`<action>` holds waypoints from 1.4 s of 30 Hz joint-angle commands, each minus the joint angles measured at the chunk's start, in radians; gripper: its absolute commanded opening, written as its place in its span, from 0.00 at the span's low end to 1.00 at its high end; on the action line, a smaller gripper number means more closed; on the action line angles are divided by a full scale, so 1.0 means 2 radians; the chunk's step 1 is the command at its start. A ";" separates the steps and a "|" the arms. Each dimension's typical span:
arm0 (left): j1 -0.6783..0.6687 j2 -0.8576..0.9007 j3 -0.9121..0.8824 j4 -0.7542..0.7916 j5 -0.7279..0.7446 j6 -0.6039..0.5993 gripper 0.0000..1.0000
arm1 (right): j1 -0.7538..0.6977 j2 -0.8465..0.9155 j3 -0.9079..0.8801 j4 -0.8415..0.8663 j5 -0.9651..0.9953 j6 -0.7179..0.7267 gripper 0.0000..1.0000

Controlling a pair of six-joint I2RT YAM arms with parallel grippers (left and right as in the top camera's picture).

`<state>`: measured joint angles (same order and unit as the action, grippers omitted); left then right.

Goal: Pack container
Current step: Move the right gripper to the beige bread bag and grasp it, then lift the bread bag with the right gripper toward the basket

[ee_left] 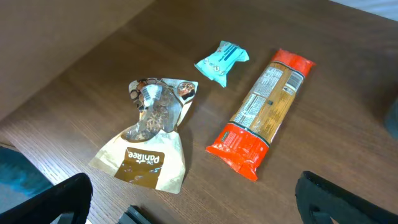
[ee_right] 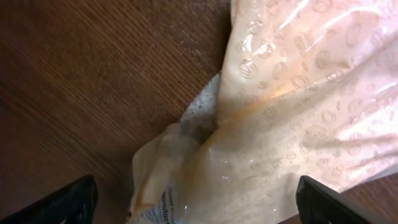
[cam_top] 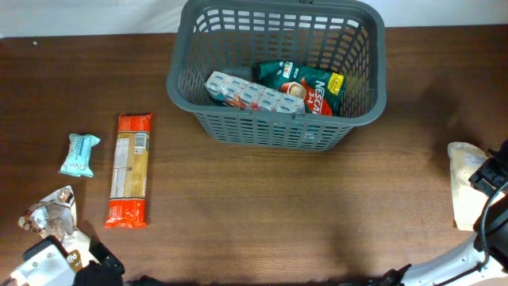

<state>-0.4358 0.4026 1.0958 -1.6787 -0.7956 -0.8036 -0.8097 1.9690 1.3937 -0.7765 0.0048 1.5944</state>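
The dark grey basket [cam_top: 278, 127] stands at the table's far centre and holds a green Nescafe pouch [cam_top: 309, 83] and a white blister pack [cam_top: 254, 94]. An orange pasta packet [cam_top: 129, 169], a small teal packet [cam_top: 79, 154] and a brown-and-cream snack pouch [cam_top: 49, 211] lie on the left; they also show in the left wrist view as the pasta [ee_left: 264, 112], the teal packet [ee_left: 222, 61] and the pouch [ee_left: 152, 140]. My left gripper [ee_left: 199, 199] is open high above the table, the pouch showing between its fingers. My right gripper [ee_right: 199, 199] is open just over a pale plastic bag [ee_right: 298, 112], its fingers either side of it.
The pale bag [cam_top: 464, 183] lies at the table's right edge, partly under my right arm [cam_top: 492, 179]. Brown wood tabletop [cam_top: 278, 214] stretches between the left packets and the right bag.
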 commanded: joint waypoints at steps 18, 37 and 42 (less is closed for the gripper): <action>0.001 -0.001 0.000 0.002 -0.002 0.004 0.99 | 0.009 -0.002 -0.002 -0.031 0.015 0.229 0.99; 0.001 -0.001 0.001 0.001 -0.006 -0.009 0.99 | 0.009 0.108 -0.002 -0.007 0.009 0.210 0.75; 0.001 -0.001 0.001 0.001 -0.006 -0.009 0.99 | 0.009 0.156 -0.002 -0.002 0.009 0.162 0.03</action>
<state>-0.4358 0.4026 1.0958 -1.6791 -0.7959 -0.8082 -0.7975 2.1063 1.4467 -0.8131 0.0017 1.9831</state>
